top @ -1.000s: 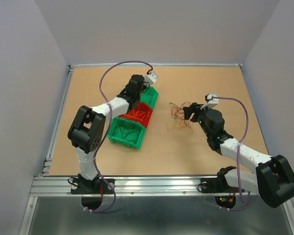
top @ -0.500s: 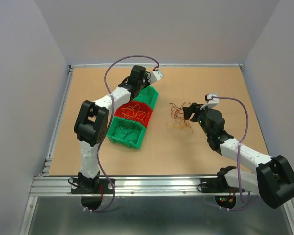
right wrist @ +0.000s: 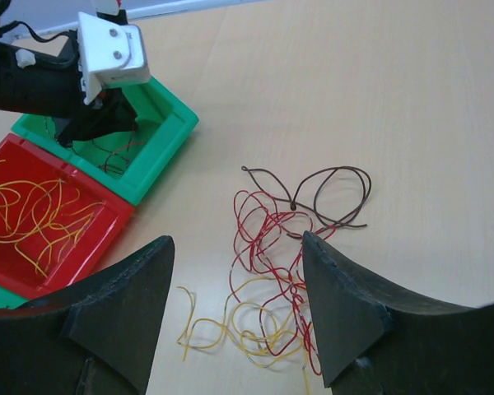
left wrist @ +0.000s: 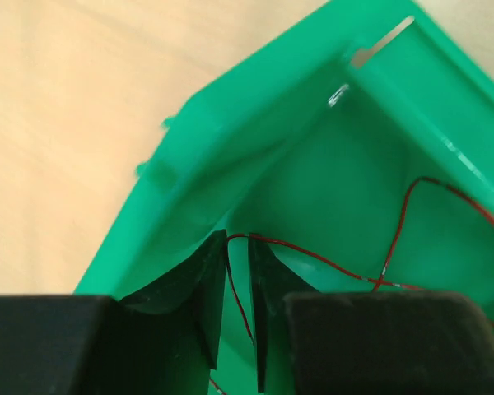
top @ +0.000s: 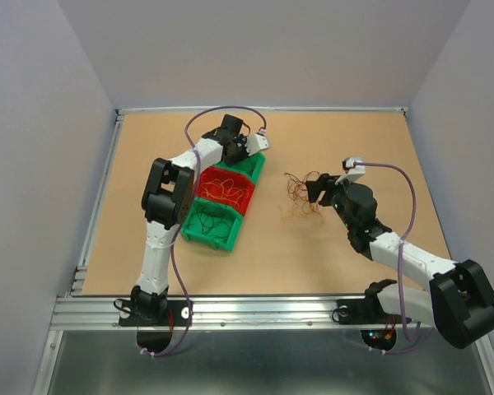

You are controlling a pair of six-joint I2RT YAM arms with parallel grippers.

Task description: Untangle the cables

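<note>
A loose tangle of cables (top: 300, 197) lies on the table: thin red, yellow and dark brown wires (right wrist: 288, 263) looped through each other. My right gripper (right wrist: 237, 237) hovers open well above the tangle, one finger to each side, holding nothing. My left gripper (left wrist: 237, 239) is down inside the far green bin (left wrist: 230, 132), its jaws a narrow gap apart. A red wire (left wrist: 329, 262) runs loosely through that gap and curls across the bin floor. In the top view the left gripper (top: 245, 151) is over that bin's far end.
Three bins stand in a row left of the tangle: the far green bin (top: 261, 164), a red bin (top: 245, 200) with yellow wires, and a near green bin (top: 230, 239) with dark wires. Grey walls enclose the table.
My left gripper has moved down into the far green bin, and its jaws have parted slightly. The right arm and the tangle have not moved.
</note>
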